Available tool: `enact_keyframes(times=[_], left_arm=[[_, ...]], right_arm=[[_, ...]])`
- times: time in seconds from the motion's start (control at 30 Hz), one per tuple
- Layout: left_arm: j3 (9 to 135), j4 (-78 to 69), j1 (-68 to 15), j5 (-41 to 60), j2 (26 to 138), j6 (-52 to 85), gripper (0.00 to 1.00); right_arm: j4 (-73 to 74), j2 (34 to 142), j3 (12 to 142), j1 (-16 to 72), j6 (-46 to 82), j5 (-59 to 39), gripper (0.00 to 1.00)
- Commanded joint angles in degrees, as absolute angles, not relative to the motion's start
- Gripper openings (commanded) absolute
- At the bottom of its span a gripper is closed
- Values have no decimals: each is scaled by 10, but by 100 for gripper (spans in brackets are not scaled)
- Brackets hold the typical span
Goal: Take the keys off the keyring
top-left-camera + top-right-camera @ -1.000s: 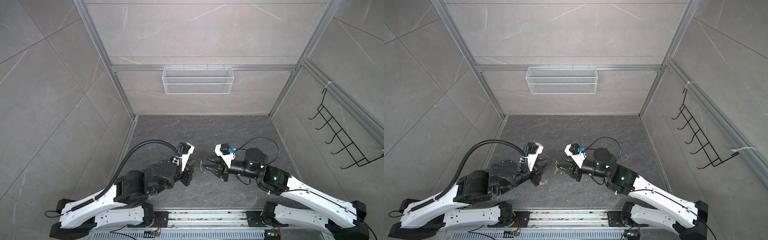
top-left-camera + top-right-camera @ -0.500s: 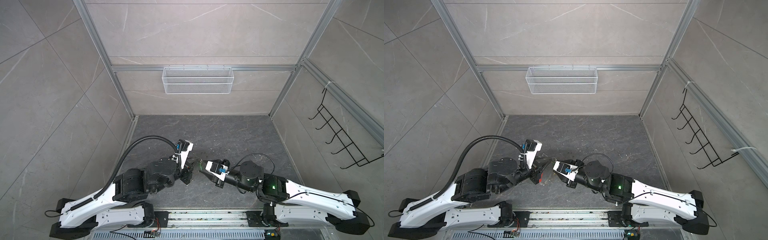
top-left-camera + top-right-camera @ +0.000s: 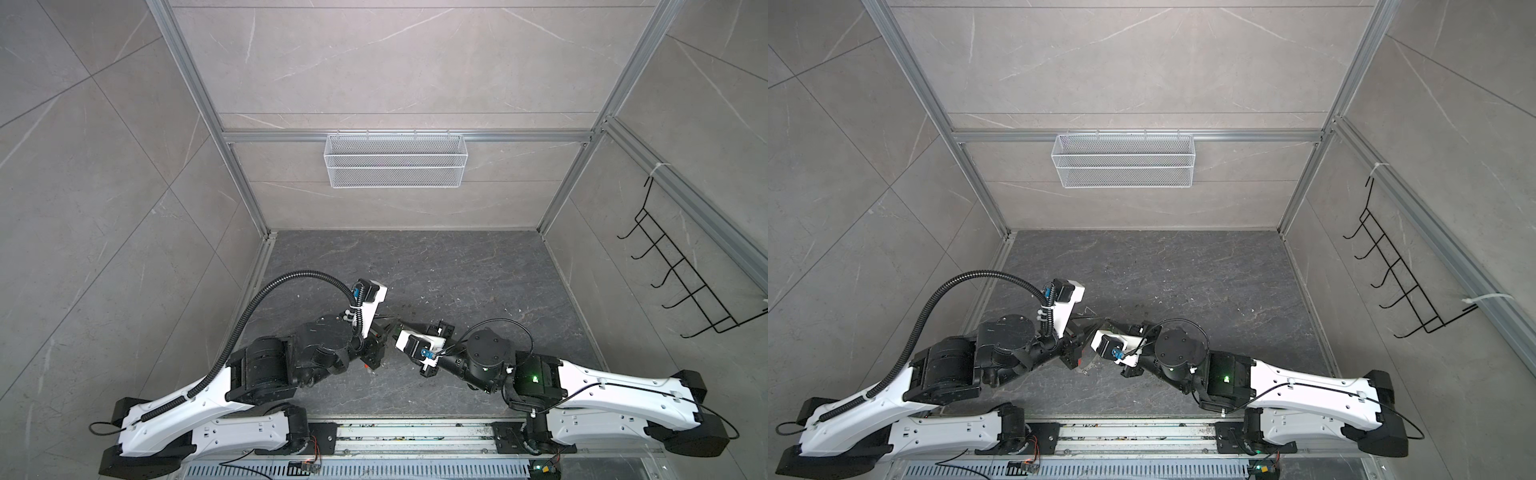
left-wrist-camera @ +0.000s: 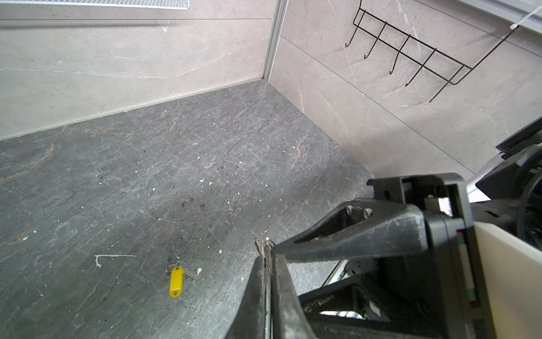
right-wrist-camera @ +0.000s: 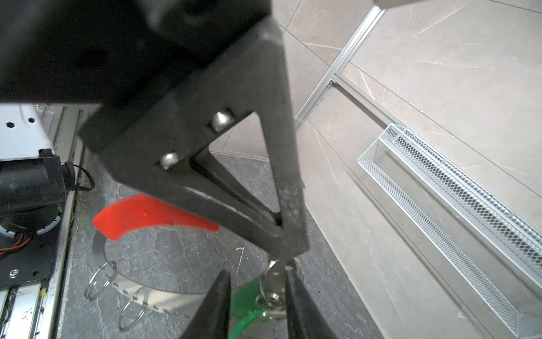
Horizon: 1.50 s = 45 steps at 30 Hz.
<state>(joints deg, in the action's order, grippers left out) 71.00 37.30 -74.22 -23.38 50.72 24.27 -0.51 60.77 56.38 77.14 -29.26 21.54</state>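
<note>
Logging both arms meeting over the near middle of the dark floor [image 3: 457, 270] in both top views: left arm [image 3: 320, 349] comes in from the left, right arm [image 3: 484, 353] from the right, wrists nearly touching.

We see the left gripper [image 4: 267, 258] clenched, fingers pressed together at the tips with thin silver metal pinched between them. From the right wrist view we read that metal as the keyring [image 5: 164, 299]. It is a thin hoop held up off the floor from that tip, with its red sleeve [image 5: 140, 214] on one arc, partly behind the left finger. Two small split rings [image 5: 99, 281] sit on the hoop's bare arc.

The green key [image 5: 246, 302] has a green tag and a silver head. It hangs just under the left gripper's tip and sits between the right gripper's fingers.

The right gripper [image 5: 256, 271] is released and its jaws stand apart. One finger is right beside the key's silver head, and we cannot tell whether it touches. The other finger is right beside the key's green tag, with no floor showing between them.

The yellow key [image 4: 176, 281] lies flat on the floor, off the hoop and apart from both grippers, metal blade poking out beside the tag. We cannot place it in the top views, where hoop and keys are mostly hidden under the grippers.

A white mesh basket [image 3: 395, 160] is on the far wall and a black hook rack [image 3: 681, 282] on the right wall.
</note>
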Motion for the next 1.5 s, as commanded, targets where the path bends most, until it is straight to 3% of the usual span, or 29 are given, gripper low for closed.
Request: enact_keyframes(times=[0.0,0.7,1.07,1.2,1.47], left_arm=[[711,352,-740,-228,495,249,0],[709,351,-739,-225,487,250,0],[701,350,-739,-224,478,240,0],[672,333,-739,-235,453,225,16],[588,260,-739,-209,390,170,32]], right_arm=[[7,615,583,776,-308,245,35],[-19,618,595,777,-297,249,0],[-44,605,599,774,-266,236,0],[-54,592,597,760,-241,211,0],[-63,559,582,701,-194,119,0]])
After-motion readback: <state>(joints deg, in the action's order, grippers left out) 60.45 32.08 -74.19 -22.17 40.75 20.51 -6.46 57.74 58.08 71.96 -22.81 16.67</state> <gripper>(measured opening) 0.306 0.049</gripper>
